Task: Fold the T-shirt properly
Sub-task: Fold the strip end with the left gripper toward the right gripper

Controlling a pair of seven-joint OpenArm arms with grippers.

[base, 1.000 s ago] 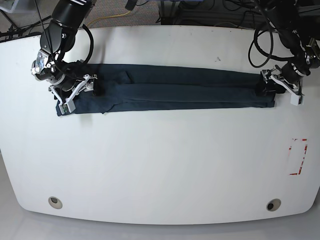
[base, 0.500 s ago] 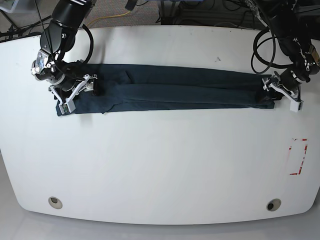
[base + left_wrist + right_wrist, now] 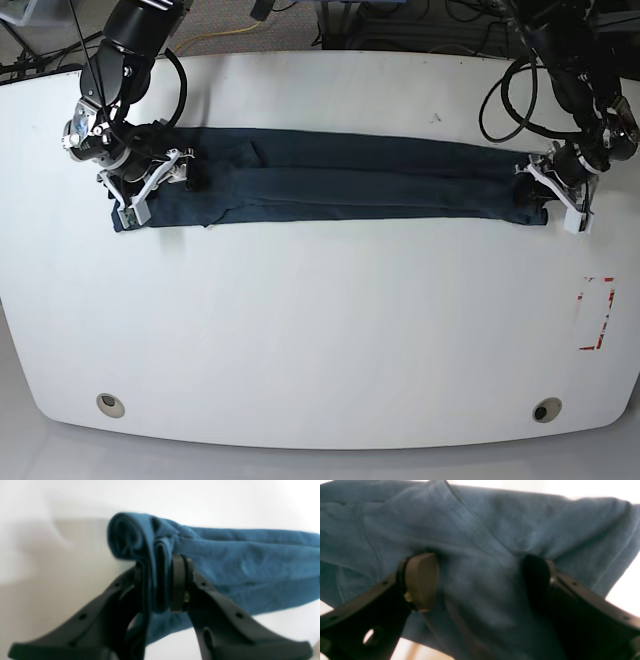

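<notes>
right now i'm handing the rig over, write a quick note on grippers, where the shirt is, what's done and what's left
Left gripper: shut on the T-shirt, pinching the bunched end of the cloth at the base view's right.
Right gripper: open, jaws spread over the cloth at the other end, nothing pinched.
T-shirt: lying on the white table as one long narrow band across the far half, sides already folded in lengthwise.
Done: lengthwise folds.
Left: probably fold the left gripper's end inward along the band, then the right gripper's end, into a compact stack.

T-shirt (image 3: 480,555) under right hand (image 3: 480,582), fingers spread
</notes>
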